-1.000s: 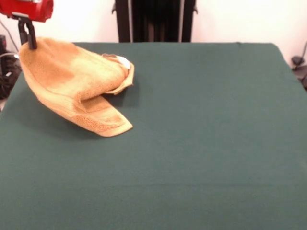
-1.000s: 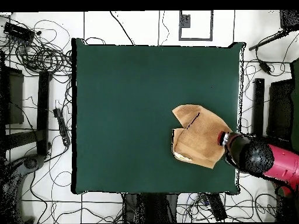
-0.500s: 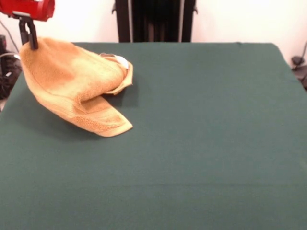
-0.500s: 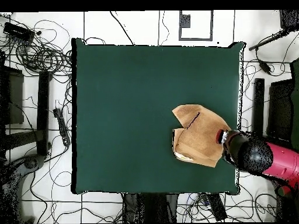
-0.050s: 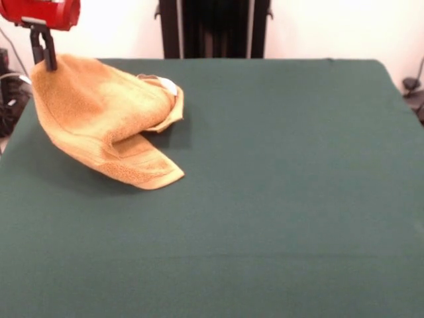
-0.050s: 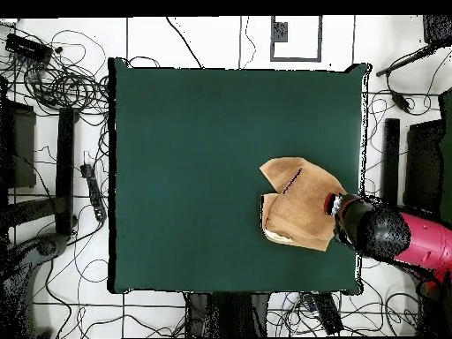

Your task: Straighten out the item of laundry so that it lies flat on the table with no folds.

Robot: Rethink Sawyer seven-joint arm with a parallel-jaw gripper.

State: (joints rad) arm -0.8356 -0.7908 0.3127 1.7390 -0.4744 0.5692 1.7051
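Your gripper [image 5: 47,61] upper left, pinching towel [image 5: 106,122] corner, lifted; rest bunched, folded on table [image 5: 278,185].

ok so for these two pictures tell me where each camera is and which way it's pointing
Front view: sits at one side of the table, facing across it, robot on the left; shows the gripper pinching the folded orange towel at the table's corner, under the red arm end.
Overhead view: sits above, looking straight down, robot's base off the right edge; the red and black arm enters from the right.
Both share the towel, the table and the gripper.
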